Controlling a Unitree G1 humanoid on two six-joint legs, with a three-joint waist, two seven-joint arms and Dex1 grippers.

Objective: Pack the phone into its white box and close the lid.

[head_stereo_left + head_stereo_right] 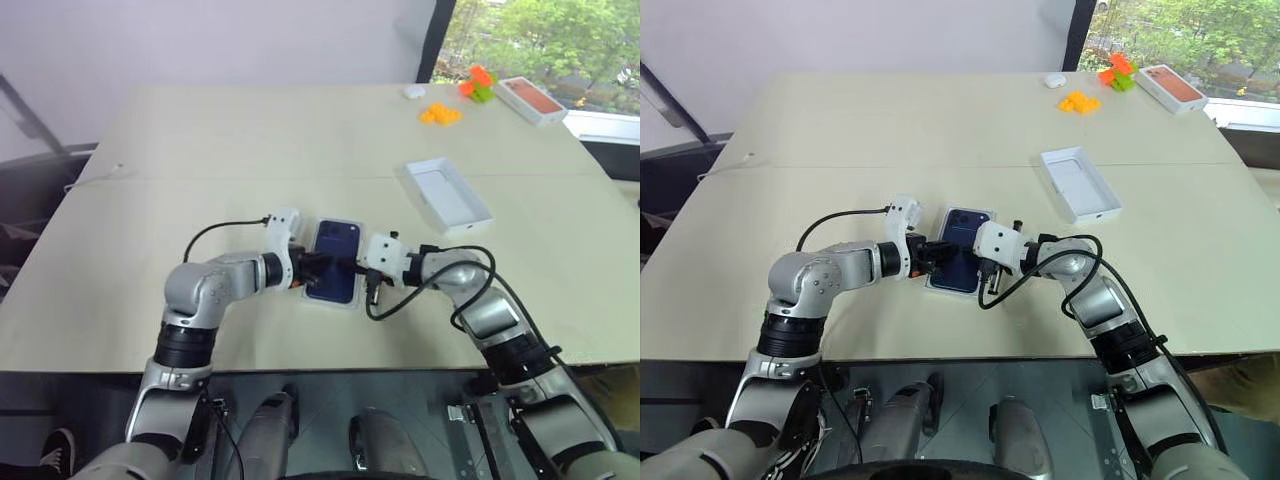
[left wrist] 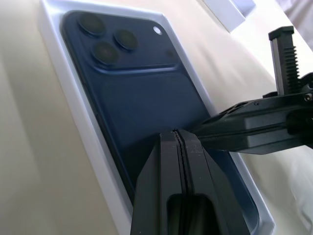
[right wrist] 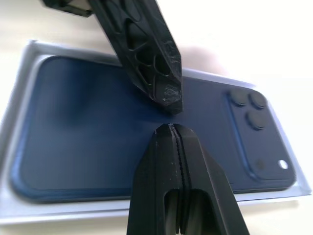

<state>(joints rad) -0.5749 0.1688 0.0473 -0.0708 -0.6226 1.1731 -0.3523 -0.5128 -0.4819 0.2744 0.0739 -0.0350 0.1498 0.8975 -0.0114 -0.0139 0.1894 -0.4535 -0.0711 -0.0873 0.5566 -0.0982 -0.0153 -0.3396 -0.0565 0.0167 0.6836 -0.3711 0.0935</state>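
Beige table (image 1: 200,140): phone (image 1: 335,262) lies in the box (image 1: 318,296) under both closed, empty grippers, left (image 1: 318,266) and right (image 1: 364,270). Remaining lid (image 1: 447,195), beyond the right, looks light, stiff; grasp its long walls.

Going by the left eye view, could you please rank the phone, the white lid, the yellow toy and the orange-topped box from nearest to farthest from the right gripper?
1. The phone, under the right gripper.
2. The white lid, mid-table, right.
3. The yellow toy, far side.
4. The orange-topped box, far right corner.
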